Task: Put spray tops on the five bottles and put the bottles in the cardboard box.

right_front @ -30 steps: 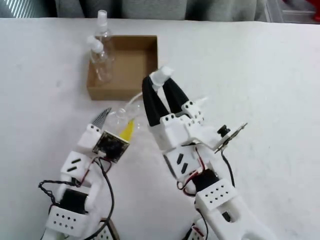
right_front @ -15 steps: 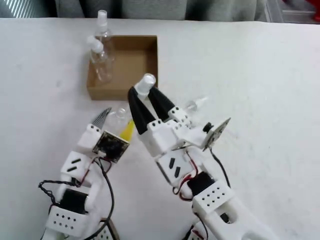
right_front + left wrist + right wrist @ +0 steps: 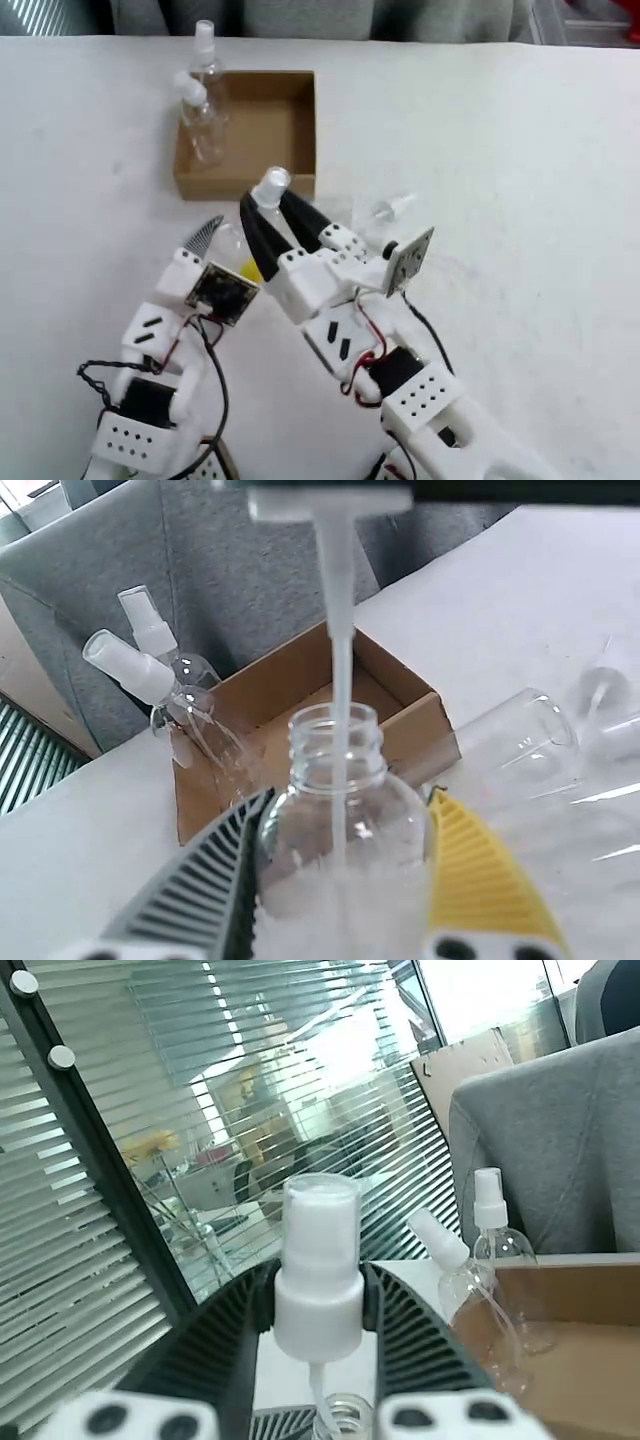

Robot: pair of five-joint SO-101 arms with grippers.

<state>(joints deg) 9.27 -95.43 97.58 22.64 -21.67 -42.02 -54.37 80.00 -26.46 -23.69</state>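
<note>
My left gripper (image 3: 340,880) is shut on a clear open bottle (image 3: 338,830), held upright in front of the cardboard box (image 3: 268,125). My right gripper (image 3: 272,215) is shut on a white spray top (image 3: 270,186) directly above that bottle. The top's thin tube (image 3: 338,680) hangs down into the bottle's neck. In the right wrist view the spray top (image 3: 318,1270) sits between the black fingers with the bottle mouth (image 3: 343,1412) below. One capped bottle (image 3: 200,125) leans in the box's left side. Another capped bottle (image 3: 205,55) stands in the box's back left corner.
An uncapped bottle (image 3: 520,730) lies on its side on the table beside the box. A loose spray top (image 3: 392,208) lies on the white table to the right of the grippers. Grey chair backs line the table's far edge.
My right gripper has carried the spray top leftward and toward the left gripper, from beside the box's corner to directly over the held bottle. The left arm has stayed still.
</note>
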